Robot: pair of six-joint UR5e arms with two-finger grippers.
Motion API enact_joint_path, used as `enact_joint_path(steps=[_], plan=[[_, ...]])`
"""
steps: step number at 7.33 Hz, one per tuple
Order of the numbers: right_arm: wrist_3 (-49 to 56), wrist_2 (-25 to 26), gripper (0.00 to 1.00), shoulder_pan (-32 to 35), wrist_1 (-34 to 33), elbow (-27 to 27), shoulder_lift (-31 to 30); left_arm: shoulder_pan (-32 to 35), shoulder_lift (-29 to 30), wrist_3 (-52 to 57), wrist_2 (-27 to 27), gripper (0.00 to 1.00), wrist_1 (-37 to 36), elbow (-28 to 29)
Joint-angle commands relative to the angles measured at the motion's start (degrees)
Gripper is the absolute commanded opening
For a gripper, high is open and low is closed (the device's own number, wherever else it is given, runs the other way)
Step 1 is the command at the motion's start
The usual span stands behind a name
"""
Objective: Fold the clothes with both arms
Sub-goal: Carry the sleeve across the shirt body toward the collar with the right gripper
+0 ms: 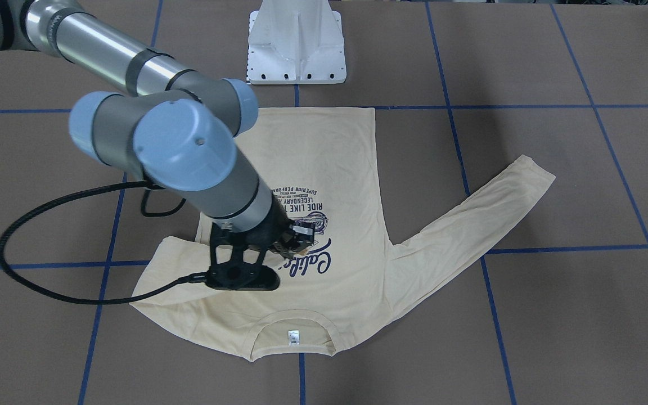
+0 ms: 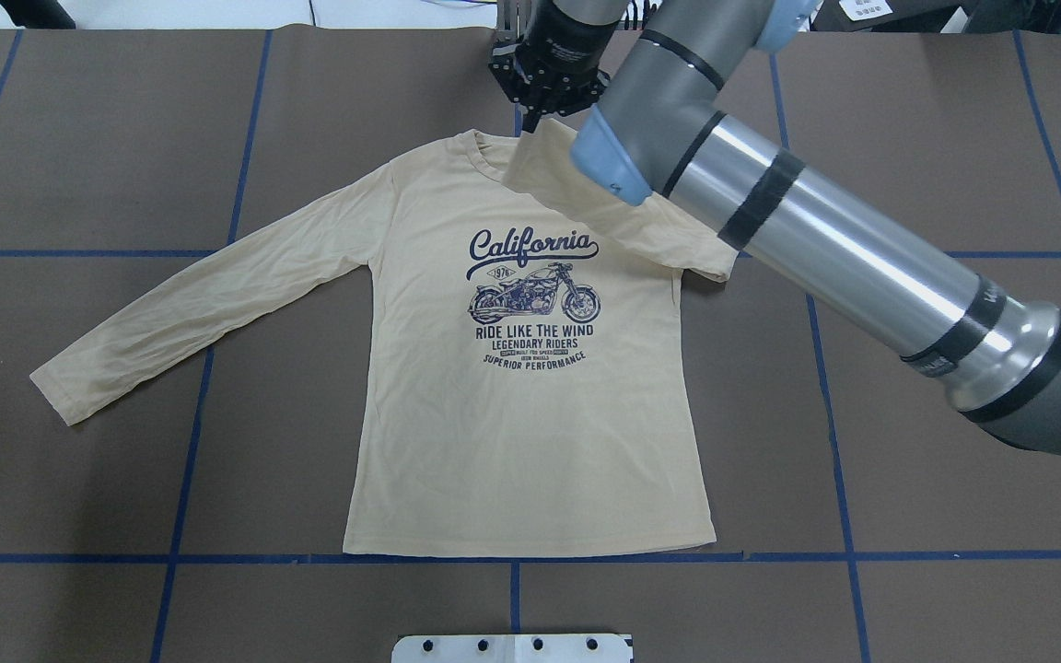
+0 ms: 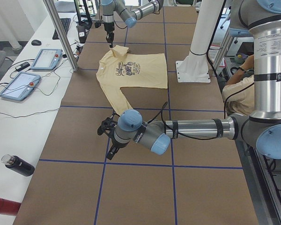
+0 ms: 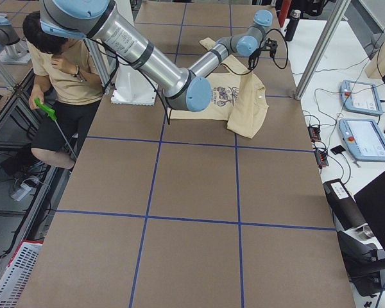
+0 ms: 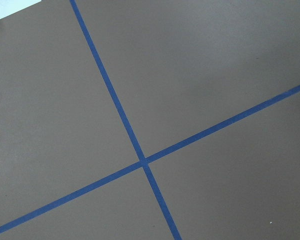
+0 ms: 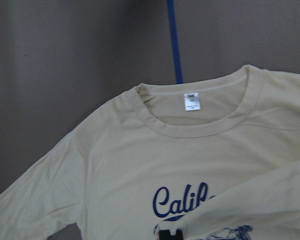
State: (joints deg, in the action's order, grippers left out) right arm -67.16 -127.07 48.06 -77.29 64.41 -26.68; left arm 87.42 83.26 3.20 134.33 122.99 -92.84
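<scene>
The cream long-sleeved shirt [image 2: 512,442] lies flat and print-up on the brown table, collar at the far side. One sleeve [image 2: 199,295] stretches out on the left of the overhead view. The other sleeve [image 2: 613,216] is folded in over the shoulder, and its cuff is lifted by my right gripper [image 2: 529,124], shut on it beside the collar. In the right wrist view that sleeve [image 6: 270,200] crosses the print below the neck label [image 6: 192,102]. My left gripper [image 3: 107,138] hovers over bare table well away from the shirt; it is open.
The white pedestal base [image 1: 297,45] stands just behind the shirt's hem. Blue tape lines [image 5: 140,160] grid the table. A person [image 4: 51,70] sits beside the robot. Tablets [image 3: 47,58] and a bottle [image 3: 18,165] lie on a side bench.
</scene>
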Motion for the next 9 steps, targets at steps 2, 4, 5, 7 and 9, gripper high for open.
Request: enact_joint_path(steps=[2, 4, 5, 7, 9], plan=[[-2.4, 9.3, 0.0, -7.1, 6.6, -7.2, 7.5, -0.1, 0.0, 0.0, 0.0, 0.99, 0.0, 0.0], [-3.9, 10.1, 0.0, -9.5, 7.6, -8.3, 9.9, -0.1, -0.1, 0.0, 0.0, 0.99, 0.0, 0.0], [-3.9, 10.9, 0.0, -10.1, 9.3, -9.4, 9.9, -0.1, -0.1, 0.0, 0.0, 0.99, 0.1, 0.1], [-3.9, 14.0, 0.36, -11.7, 12.9, -11.7, 10.1, -0.1, -0.1, -0.1, 0.0, 0.99, 0.0, 0.0], [-5.1, 15.3, 1.0, -12.0, 13.0, -12.9, 11.4, -0.3, 0.9, -6.0, 0.4, 0.99, 0.5, 0.0]])
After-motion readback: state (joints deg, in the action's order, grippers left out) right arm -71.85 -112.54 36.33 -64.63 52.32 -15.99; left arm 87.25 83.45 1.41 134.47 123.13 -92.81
